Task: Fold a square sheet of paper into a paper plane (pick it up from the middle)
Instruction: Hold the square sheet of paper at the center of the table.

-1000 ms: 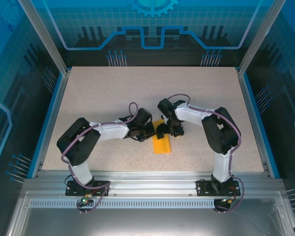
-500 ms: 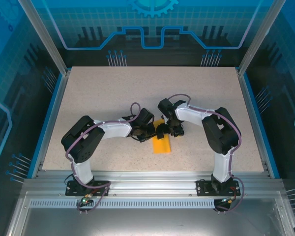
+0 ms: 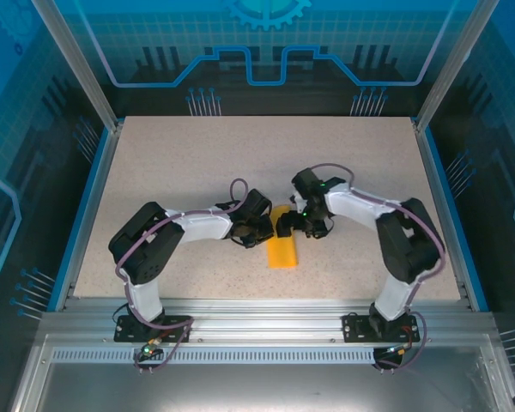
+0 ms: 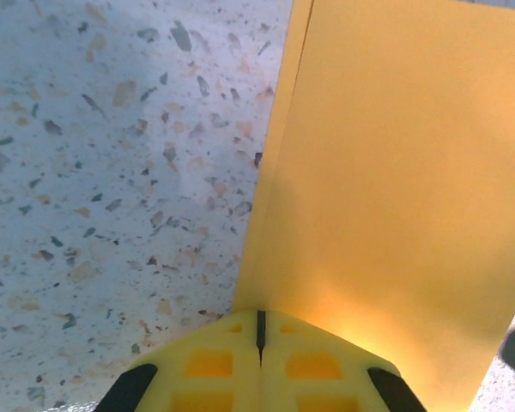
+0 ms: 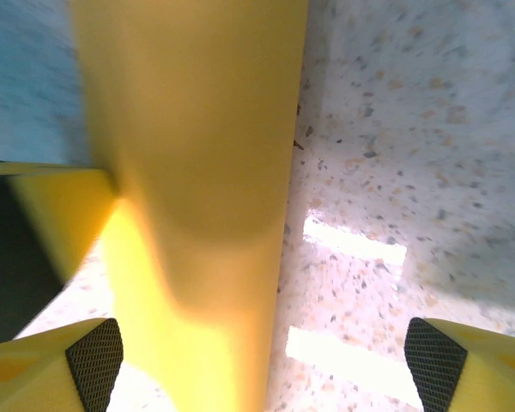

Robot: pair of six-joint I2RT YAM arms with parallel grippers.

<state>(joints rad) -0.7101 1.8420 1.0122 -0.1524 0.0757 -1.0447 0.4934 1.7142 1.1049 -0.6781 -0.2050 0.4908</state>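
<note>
While the folded paper lies lengthwise near-to-far, left gripper closed tight, right gripper spread wide.

Paper mid-section hidden under right tool; right wrist view blurred.

Speckled tabletop, blue patterned walls

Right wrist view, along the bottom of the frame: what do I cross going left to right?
One black finger pad of the open right gripper → the folded sheet of paper → bare speckled table → the other finger pad.
</note>
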